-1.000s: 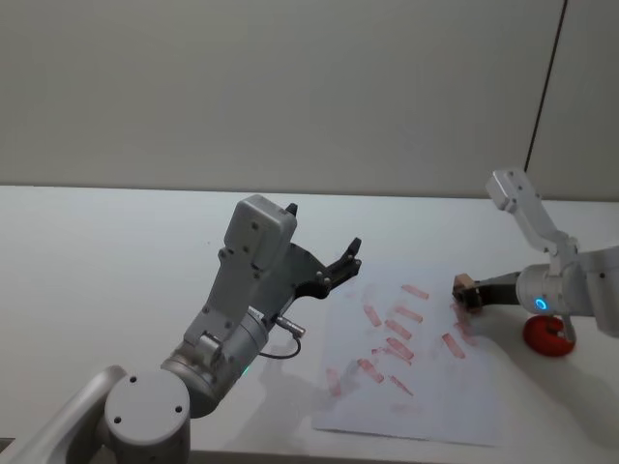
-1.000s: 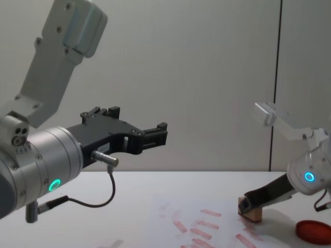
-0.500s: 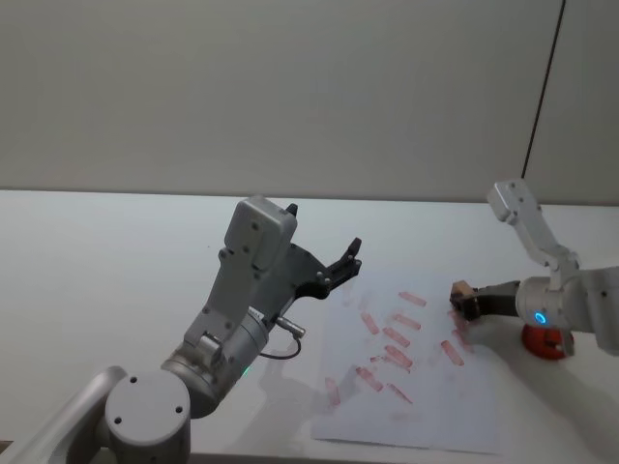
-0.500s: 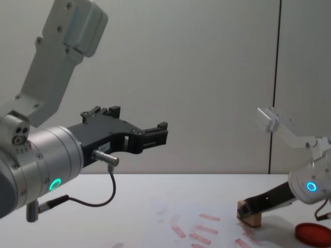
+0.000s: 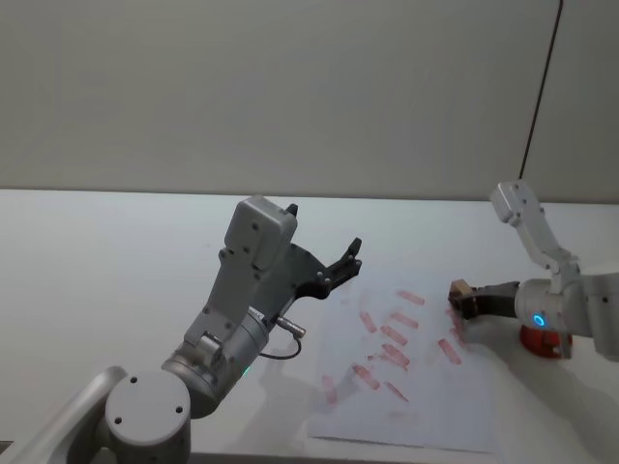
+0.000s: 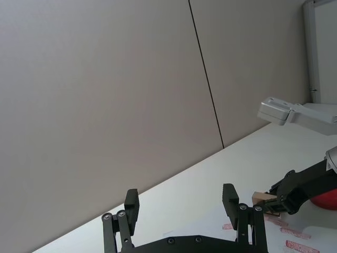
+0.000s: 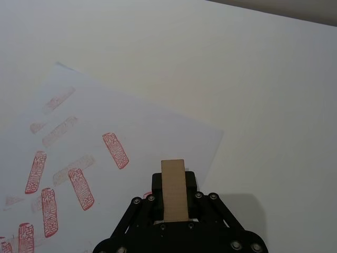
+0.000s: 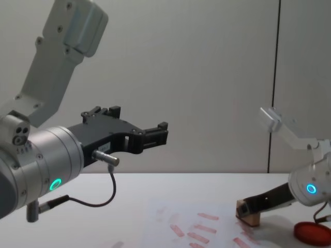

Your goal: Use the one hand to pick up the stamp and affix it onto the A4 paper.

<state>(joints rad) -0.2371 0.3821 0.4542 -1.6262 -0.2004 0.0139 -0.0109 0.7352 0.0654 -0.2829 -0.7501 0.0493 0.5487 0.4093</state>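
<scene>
Movement over the last second is confined to the right arm. The right claw (image 5: pixel 471 302) has dropped and levelled out, so that its fingers now lie closer to horizontal in the chest view. It has also carried the stamp (image 8: pixel 249 219) a little lower and slightly toward the robot's left. This indicates that the press-down step is under way or just reached, and the pick-up step is complete. The right claw is clenched on the stamp: the right wrist view shows the tan block seated between both fingers, with its long face upward. The block's lower face sits at the level of the A4 paper (image 5: pixel 440 411), at the sheet's right margin. Its shadow lies directly underneath, but firm contact cannot be confirmed from these views. Red prints already cover the middle of the sheet, and the nearest ones lie just beside the block. The red ink pad (image 8: pixel 310 231) rests on the worktop (image 5: pixel 116 251) to the right of the sheet, close to the right wrist. The left claw (image 6: pixel 180 205) is parked, raised above the worktop to the left of the sheet, with its fingers spread wide and nothing between them.
</scene>
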